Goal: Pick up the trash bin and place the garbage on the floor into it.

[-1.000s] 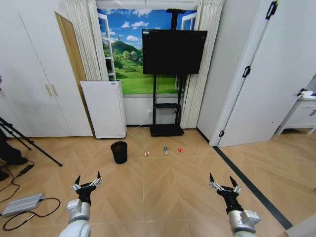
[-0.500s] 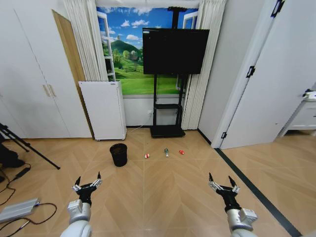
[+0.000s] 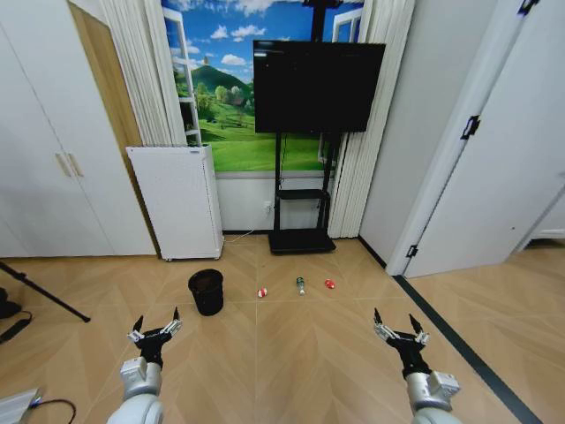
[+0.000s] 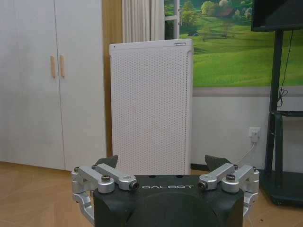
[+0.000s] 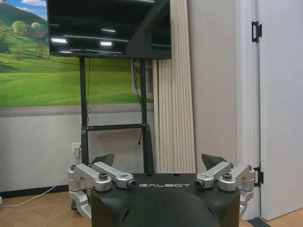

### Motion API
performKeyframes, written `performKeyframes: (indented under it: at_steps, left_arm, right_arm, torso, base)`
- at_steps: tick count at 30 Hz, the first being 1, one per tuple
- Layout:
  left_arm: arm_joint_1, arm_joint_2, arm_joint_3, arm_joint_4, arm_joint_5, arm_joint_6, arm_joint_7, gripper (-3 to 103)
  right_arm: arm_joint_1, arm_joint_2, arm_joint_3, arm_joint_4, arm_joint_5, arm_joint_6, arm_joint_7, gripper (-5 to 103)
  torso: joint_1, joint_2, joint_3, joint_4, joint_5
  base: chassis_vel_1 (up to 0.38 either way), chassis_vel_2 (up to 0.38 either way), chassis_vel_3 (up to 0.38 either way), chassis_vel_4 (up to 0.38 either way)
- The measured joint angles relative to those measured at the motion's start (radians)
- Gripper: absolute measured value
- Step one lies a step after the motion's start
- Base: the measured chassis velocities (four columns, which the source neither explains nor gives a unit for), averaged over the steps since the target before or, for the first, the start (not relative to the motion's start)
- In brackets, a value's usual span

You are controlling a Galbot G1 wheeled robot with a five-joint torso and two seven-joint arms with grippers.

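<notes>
Nothing of the task is done yet. The trash bin (image 3: 206, 291) is seen standing unlifted on the wooden floor (image 3: 291, 353), just in front of the white appliance (image 3: 174, 201). The garbage (image 3: 300, 285) is strung in a row beside it. The left gripper (image 3: 155, 328) and right gripper (image 3: 399, 330) are held low, fingers apart, empty.

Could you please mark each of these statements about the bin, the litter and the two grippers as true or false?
1. The small black round mesh trash bin stands upright on the wooden floor. True.
2. The left gripper is shut on the bin. False: it is open and empty, short of it.
3. The small capped bottle lies between the red-and-white wad and the red wrapper. True.
4. The garbage is inside the bin. False: it lies on the floor.
5. The right gripper is open. True.
</notes>
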Motion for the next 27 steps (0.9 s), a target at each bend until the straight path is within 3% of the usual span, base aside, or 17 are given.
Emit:
performKeyframes:
  at_steps: [27]
  left_arm:
    - [-0.012, 0.001, 0.005, 0.005, -0.004, -0.003, -0.005, 100]
  right_arm:
    - [0.007, 0.001, -0.007, -0.016, -0.003, 0.01, -0.005, 100]
  torso:
    - [0.0, 0.0, 0.0, 0.0003, 0.0003]
  base:
    - [-0.29, 0.288, 0.289, -0.293]
